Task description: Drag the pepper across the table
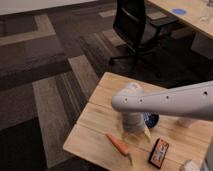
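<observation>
The pepper (pixel 119 143), orange-red and tapered with a thin pale stem, lies near the front edge of the light wooden table (pixel 102 105). My gripper (pixel 134 131) hangs from the grey arm (pixel 165 100) that reaches in from the right. It stands well above the table, just behind and to the right of the pepper's thick end. It does not touch the pepper.
A dark blue bowl (pixel 152 120) is mostly hidden behind the arm. A dark packet with orange markings (pixel 159 152) lies right of the pepper. A black office chair (pixel 135 25) stands behind the table. A pale desk with a blue disc (pixel 178 11) is at the far right.
</observation>
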Tool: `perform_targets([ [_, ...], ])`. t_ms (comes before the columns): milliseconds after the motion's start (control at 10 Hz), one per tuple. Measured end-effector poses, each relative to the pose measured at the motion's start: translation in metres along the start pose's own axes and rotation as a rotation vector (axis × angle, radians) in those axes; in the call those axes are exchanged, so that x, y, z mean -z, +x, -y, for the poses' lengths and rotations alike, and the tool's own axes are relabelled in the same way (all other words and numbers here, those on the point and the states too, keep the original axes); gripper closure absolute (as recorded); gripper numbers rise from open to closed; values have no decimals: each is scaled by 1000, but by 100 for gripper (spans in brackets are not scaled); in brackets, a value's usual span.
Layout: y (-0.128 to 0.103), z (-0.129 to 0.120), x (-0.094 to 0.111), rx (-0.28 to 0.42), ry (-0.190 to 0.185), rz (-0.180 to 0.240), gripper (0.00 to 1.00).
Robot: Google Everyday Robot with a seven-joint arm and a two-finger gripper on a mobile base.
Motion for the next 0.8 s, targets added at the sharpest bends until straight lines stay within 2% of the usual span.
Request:
perform_targets([
  [200,5,6,-18,-33,-33,3,35],
  [300,6,7,-28,-39,-42,2,35],
  [500,4,9,-37,-49,-46,6,35],
  [800,3,-6,-46,6,-38,6,35],
])
